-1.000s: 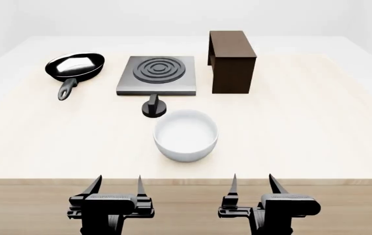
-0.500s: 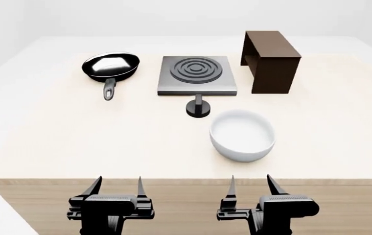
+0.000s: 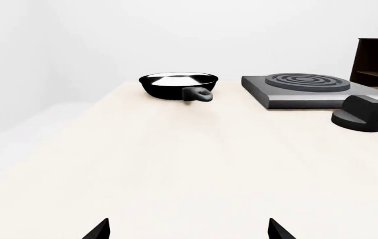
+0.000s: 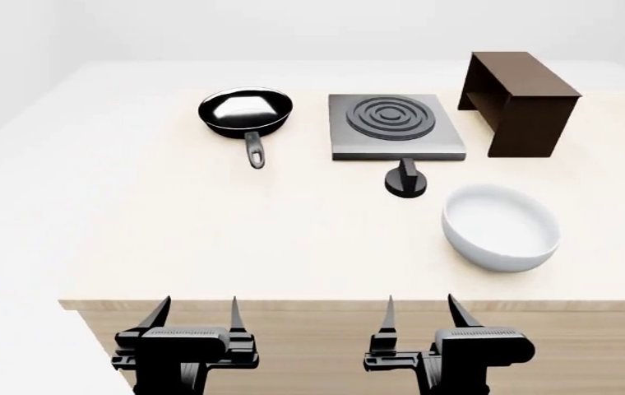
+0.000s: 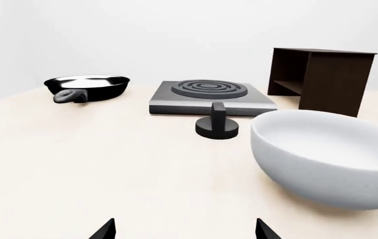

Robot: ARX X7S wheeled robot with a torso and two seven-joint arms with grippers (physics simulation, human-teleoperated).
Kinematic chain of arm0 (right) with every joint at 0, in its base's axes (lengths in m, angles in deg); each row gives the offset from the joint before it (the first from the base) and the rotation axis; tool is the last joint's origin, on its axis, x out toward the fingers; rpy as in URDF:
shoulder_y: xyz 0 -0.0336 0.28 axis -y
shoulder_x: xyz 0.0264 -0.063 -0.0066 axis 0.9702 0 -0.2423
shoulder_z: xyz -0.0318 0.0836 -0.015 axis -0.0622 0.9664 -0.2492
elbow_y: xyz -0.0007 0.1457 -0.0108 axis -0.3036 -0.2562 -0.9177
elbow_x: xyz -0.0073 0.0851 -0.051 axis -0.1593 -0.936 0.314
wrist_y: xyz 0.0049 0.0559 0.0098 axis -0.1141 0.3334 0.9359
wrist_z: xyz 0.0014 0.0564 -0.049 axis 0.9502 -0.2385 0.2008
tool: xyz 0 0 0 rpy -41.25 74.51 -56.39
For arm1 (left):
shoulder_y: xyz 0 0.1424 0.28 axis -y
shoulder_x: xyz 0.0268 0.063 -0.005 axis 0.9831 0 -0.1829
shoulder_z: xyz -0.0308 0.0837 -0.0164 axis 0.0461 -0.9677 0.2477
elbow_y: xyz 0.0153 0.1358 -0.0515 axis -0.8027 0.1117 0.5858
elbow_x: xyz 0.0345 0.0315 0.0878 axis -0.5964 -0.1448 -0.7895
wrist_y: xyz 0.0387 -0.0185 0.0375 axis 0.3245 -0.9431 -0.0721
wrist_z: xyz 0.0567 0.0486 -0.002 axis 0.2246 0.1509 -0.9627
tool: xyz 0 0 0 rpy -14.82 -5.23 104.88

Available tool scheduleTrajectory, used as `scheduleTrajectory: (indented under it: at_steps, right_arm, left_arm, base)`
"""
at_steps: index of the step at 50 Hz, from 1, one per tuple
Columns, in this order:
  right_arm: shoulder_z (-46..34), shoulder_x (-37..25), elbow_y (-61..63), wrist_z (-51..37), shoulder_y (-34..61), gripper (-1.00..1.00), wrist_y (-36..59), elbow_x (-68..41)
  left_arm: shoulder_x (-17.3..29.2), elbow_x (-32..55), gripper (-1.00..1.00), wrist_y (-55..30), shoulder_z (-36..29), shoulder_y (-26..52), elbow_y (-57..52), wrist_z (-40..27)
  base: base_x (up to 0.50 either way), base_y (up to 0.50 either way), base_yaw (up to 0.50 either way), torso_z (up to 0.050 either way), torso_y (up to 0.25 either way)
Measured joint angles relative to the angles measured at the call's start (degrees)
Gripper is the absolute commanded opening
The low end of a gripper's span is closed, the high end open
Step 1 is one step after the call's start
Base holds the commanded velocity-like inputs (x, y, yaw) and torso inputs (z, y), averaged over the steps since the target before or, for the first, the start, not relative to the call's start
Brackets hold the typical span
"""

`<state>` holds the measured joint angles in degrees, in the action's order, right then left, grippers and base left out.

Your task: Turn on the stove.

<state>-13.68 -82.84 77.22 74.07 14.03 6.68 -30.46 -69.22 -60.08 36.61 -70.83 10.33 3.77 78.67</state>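
- The stove (image 4: pixel 397 126) sits in the upper middle-right of the head view, on the pale counter (image 4: pixel 181 230); its knob (image 4: pixel 406 180) stands just in front of it, apart from the plate's near edge.
- A pan (image 4: pixel 246 111) lies to the stove's left in that view, a dark box (image 4: pixel 521 100) to its right, and a white bowl (image 4: pixel 502 227) sits lower right, near the knob.
- The left tool (image 4: pixel 195 313) and right tool (image 4: pixel 421 311) both hang at the bottom of the head view, below the counter's front edge, fingers spread wide, holding nothing.
- Step in hand, as I judge it: the approach. Neither tool is near the knob, and nothing is touched yet.
- The right tool looks better placed, since the knob (image 5: pixel 218 121) stands almost straight ahead in its wrist view.
- The next move calls for reaching forward over the counter, keeping clear of the bowl (image 5: pixel 328 154) beside the path, closing on the knob's upright grip and twisting it.
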Motion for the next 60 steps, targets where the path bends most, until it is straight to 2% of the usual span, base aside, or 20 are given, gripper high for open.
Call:
scheduleTrajectory:
  at_steps: [8,26,60]
  right_arm:
    - [-0.41,-0.21,-0.10,-0.37,0.12,1.00,0.06,-0.30]
    - [-1.79,-0.93,-0.85,-2.26,0.38,1.00,-1.78,1.57]
    - [-4.02,-2.92,0.55,0.14,1.12,1.00,5.47,-2.78]
  left_arm:
    - [0.50,0.42,1.00,-0.04,-0.43,0.03,-0.09,-0.50]
    - [1.30,1.26,1.00,-0.04,-1.40,0.09,-0.24,-1.44]
    - [2.50,2.29,1.00,0.04,-3.02,0.45,0.11,-2.93]
  base:
    - [0.01,0.43,0.00,0.000,0.000]
    - [0.00,0.00,0.00,0.000,0.000]
    - [0.50,0.08,0.00,0.000,0.000]
